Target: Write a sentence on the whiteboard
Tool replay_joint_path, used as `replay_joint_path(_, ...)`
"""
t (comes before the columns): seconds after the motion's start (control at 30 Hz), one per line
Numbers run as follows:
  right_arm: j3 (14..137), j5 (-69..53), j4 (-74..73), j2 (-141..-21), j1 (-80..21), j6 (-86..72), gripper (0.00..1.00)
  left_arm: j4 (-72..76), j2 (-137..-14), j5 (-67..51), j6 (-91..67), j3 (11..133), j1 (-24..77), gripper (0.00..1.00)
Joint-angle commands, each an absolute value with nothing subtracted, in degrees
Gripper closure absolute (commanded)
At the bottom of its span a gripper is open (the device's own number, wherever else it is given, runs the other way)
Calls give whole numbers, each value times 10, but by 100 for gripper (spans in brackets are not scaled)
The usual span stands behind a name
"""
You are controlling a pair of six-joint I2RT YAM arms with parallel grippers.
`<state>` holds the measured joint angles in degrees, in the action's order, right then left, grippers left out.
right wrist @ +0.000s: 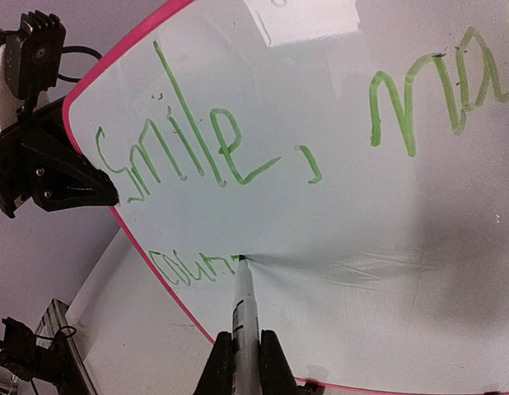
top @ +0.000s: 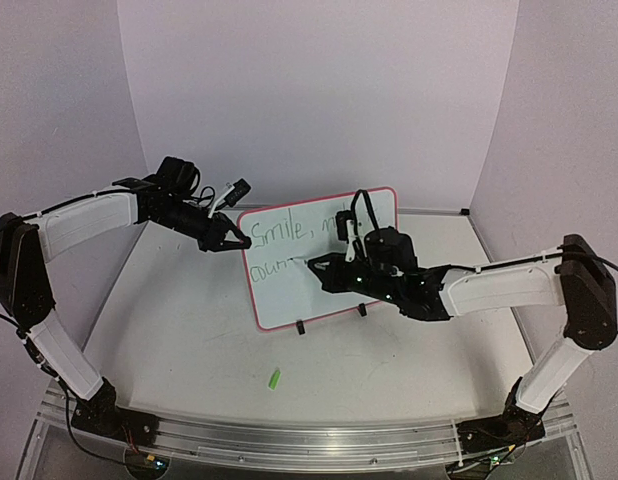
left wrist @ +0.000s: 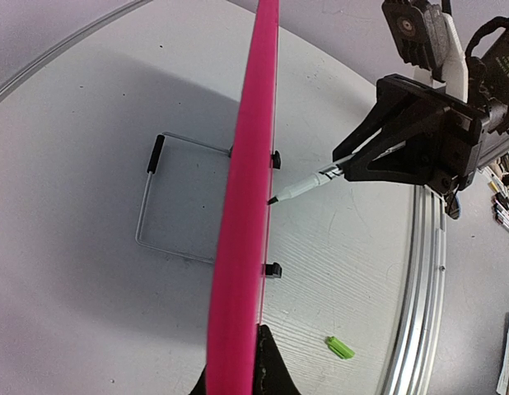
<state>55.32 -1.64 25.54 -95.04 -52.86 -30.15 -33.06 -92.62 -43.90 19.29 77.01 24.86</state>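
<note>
The whiteboard (top: 289,295) stands upright mid-table on two black clip feet, white with a pink rim. My left gripper (top: 229,243) is shut on its left edge; in the left wrist view the rim (left wrist: 250,164) runs edge-on between the fingers (left wrist: 275,366). My right gripper (right wrist: 244,350) is shut on a marker (right wrist: 240,300), whose tip touches the board (right wrist: 361,230) at the end of the green letters "coun" (right wrist: 193,267). Above it the sentence (right wrist: 189,152) reads "Smile, ma", the rest cut off or hidden by the right arm (top: 389,265).
A green marker cap (top: 275,379) lies on the table in front of the board, also seen as the cap (left wrist: 340,347). A wire stand (left wrist: 168,197) sits behind the board. A metal rail (top: 289,435) runs along the near table edge.
</note>
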Motion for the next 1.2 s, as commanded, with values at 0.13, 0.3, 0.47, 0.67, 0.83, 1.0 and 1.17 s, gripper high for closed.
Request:
replay_joint_path(0.13, 545, 39, 250, -926, -523, -309, 100, -327, -917, -367, 232, 776, 248, 100)
replay_joint_path(0.3, 541, 43, 248, -922, -523, -310, 100, -327, -917, -367, 233, 776, 248, 100)
replay_joint_path(0.47, 538, 41, 247, -917, -523, -309, 100, -327, -917, -366, 232, 776, 248, 100)
replay_joint_path(0.67, 534, 1, 263, -902, -523, -296, 100, -327, -918, -367, 232, 776, 248, 100)
replay_joint_path(0.83, 548, -43, 274, -904, -523, -291, 100, -327, -917, -367, 232, 776, 248, 100)
replay_joint_path(1.0, 568, -49, 274, -923, -522, -289, 100, -327, -918, -367, 232, 776, 248, 100)
replay_joint_path(1.17, 574, -42, 275, -931, -518, -292, 100, -327, -919, -367, 232, 776, 248, 100)
